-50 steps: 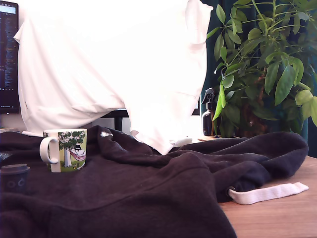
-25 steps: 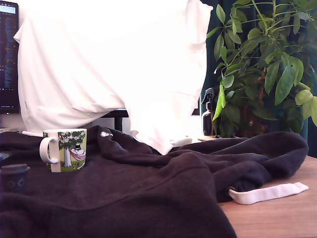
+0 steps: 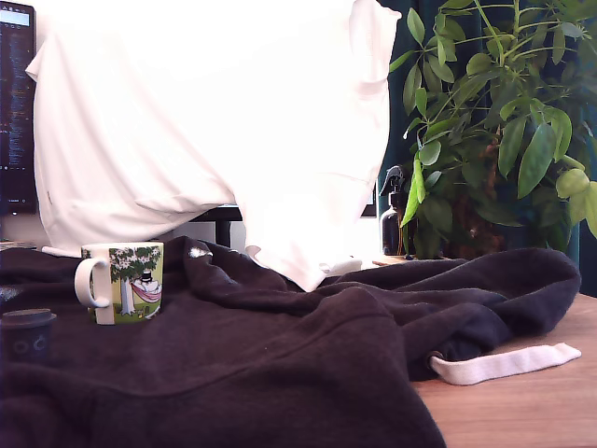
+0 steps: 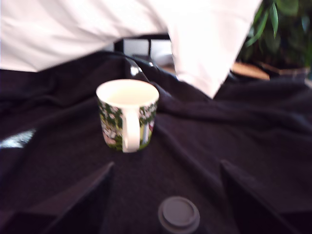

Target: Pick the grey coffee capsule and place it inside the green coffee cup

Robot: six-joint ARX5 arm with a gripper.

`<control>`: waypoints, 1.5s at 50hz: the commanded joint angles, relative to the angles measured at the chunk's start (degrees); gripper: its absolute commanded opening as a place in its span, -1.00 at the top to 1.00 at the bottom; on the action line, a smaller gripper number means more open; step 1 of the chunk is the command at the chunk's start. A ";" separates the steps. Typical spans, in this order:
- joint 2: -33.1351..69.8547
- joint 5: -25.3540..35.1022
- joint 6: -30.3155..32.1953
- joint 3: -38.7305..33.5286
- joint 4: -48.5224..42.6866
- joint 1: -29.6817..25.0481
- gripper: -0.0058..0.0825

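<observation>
Here the small dark blue-grey capsule (image 4: 178, 213) with its paler flat rim is seen standing upright on the dark crumpled cloth (image 4: 204, 141) spread over the wooden worktop (image 3: 522, 401), near the green-printed ceramic mug (image 4: 127, 113) with the white handle but apart from it. The fingers (image 4: 165, 195) are spread wide, still short of the capsule and above it, nothing being held. The capsule is judged light, rigid and rather smooth, so it is probably best taken across its round side wall just under the rim, squarely, since the soft cloth beneath may let it tip
</observation>
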 commanded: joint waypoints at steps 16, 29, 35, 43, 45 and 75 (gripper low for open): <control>19.69 1.05 4.09 -1.70 16.94 -1.51 -0.63; 34.05 0.57 3.02 -1.68 30.16 -1.51 -0.63; 39.74 0.61 1.64 -1.68 35.71 -1.51 -0.63; 47.21 2.32 1.22 -1.66 41.68 -1.53 -0.62; 48.85 2.80 1.11 -1.55 42.99 -1.77 -0.62; 62.07 2.49 1.38 2.71 46.84 -4.09 -0.12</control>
